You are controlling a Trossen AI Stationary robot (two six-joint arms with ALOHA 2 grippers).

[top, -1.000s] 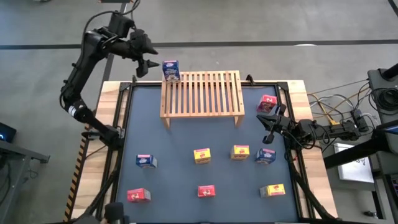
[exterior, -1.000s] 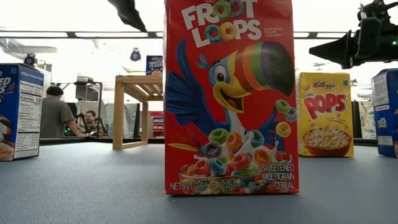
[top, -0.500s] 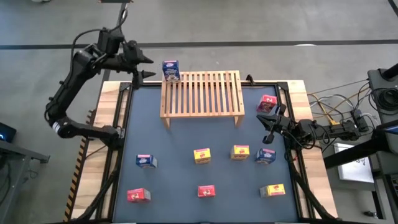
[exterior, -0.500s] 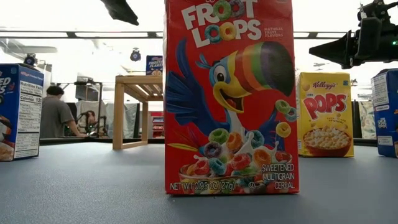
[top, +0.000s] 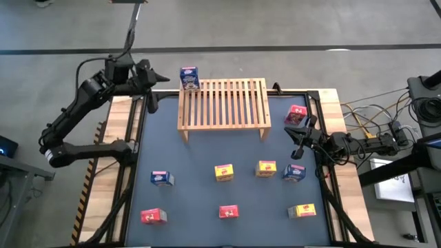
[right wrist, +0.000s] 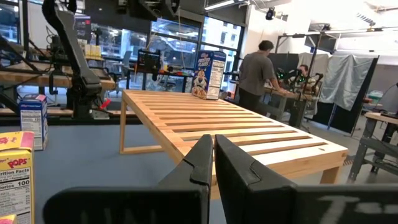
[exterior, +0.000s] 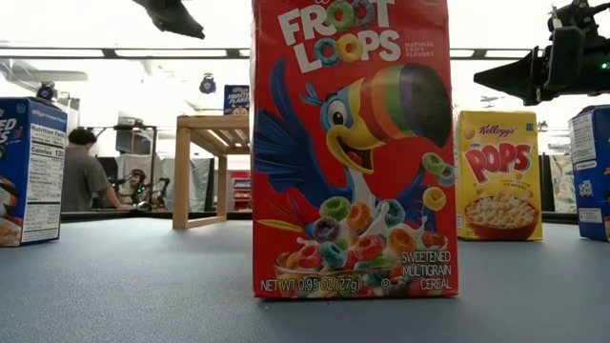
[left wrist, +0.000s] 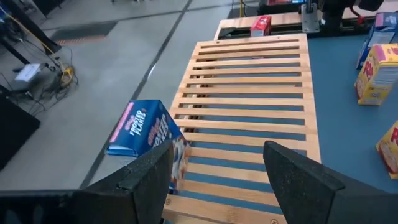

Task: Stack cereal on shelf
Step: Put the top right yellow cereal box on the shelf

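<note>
A blue cereal box point(top: 189, 78) stands upright on the far left corner of the shelf point(top: 224, 103); the left wrist view shows the box point(left wrist: 146, 127) on the slats point(left wrist: 249, 106). My left gripper point(top: 152, 96) hangs open, left of the shelf and apart from the box, with nothing between its fingers point(left wrist: 217, 171). Several red, yellow and blue cereal boxes stand on the blue table, among them a red one point(exterior: 351, 148) near the front. My right gripper point(top: 298, 134) waits shut at the right edge, with its fingertips point(right wrist: 213, 162) together.
A red box point(top: 296, 114) stands right of the shelf, close to my right gripper. The others stand in two rows on the near half: blue point(top: 162, 178), yellow point(top: 224, 172), yellow point(top: 267, 168), blue point(top: 294, 172), then red point(top: 154, 216), red point(top: 229, 211), yellow point(top: 302, 210). People point(right wrist: 255, 68) work beyond the table.
My left gripper has drawn back from the blue box on the shelf toward the table's near side. It stays open. The blue box keeps its place on the shelf's corner.
</note>
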